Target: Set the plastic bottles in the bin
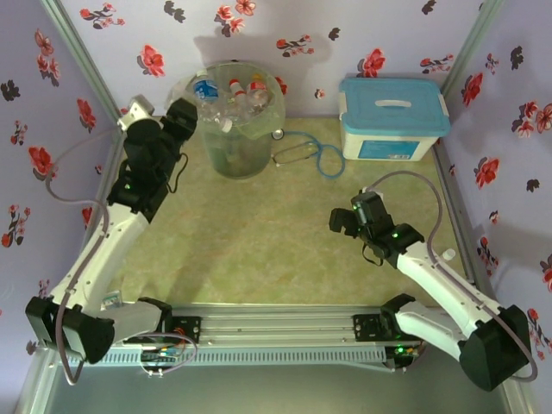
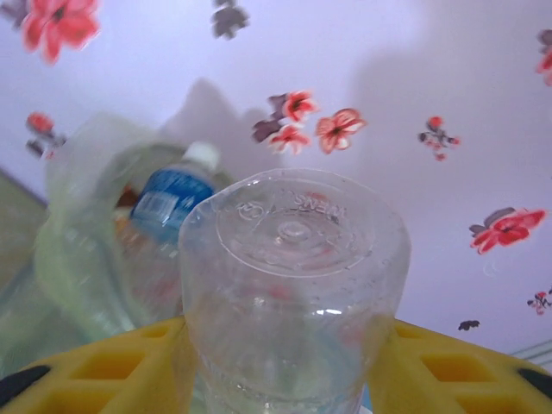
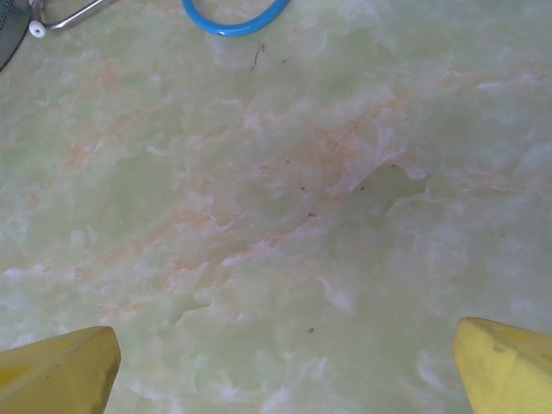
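A clear plastic bottle [image 2: 293,276] sits base-up between the yellow fingers [image 2: 129,366] of my left gripper [image 2: 285,379], and both of them press on its sides. That gripper [image 1: 191,116] hovers at the left rim of the bin [image 1: 235,157], a round translucent wastebasket at the back of the table. Several bottles [image 1: 233,93] lie inside the bin, one with a blue label [image 2: 172,203]. The bin wall [image 2: 73,233] is just left of the held bottle. My right gripper [image 1: 343,222] hangs open above bare table, nothing between its fingertips [image 3: 285,371].
A stethoscope with blue tubing [image 1: 315,153] lies right of the bin, and its loop [image 3: 233,21] is ahead of the right gripper. A white box with a light-blue lid [image 1: 392,116] stands at the back right. Flowered walls close in the left, back and right sides.
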`<state>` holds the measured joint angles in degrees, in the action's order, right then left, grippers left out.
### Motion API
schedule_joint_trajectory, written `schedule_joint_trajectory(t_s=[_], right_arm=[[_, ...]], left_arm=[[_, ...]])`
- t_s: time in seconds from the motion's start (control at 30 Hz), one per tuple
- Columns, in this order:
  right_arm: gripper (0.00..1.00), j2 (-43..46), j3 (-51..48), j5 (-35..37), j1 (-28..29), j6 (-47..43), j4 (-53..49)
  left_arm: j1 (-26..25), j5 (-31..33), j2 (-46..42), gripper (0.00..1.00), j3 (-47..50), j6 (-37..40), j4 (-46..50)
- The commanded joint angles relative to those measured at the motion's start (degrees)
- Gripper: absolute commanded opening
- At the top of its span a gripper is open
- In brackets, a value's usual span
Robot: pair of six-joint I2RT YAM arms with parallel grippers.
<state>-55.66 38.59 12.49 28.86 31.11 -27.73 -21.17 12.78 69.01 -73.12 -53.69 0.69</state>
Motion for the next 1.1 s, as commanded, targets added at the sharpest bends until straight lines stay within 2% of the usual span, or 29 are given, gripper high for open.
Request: schedule_joint_trajectory(t_s=[0.0,0.17,0.3,0.57,0.87,0.97,1.07], right_arm=[[0.99,1.40,0.74,-0.01,-0.39,0.03,0.82],[0.99,4.38,0.27,0.58,-0.39,0.20,-0.54],[0.99,6.46,-0.02,1.34,-0.39,0.13,-2.36],[0.99,10.56,-2.24,2.74,-0.39,0.77,-3.81],[0.99,10.74,-2.03,3.09,-0.39,0.08,-5.06],[0.99,10.72,-2.21,2.94,-0.39,0.18,-4.56],[0.99,10.06,-2.27,2.55,-0.39,0.43,-3.89]], left_arm=[[0.10,-1.54,4.78,0.52,-7.37,11.68,5.77],[2.00,-8.15,18.26,0.51,-24.49,16.43,11.75],[3.40,-13.44,31.79,0.52,-43.11,19.48,23.13],[4.18,-16.35,46.43,0.52,-63.84,22.56,38.13],[5.58,-18.10,52.04,0.55,-68.09,25.00,40.49],[5.98,-18.59,56.06,0.62,-74.36,27.05,45.18],[5.94,-18.76,57.38,0.71,-75.73,28.63,46.47]])
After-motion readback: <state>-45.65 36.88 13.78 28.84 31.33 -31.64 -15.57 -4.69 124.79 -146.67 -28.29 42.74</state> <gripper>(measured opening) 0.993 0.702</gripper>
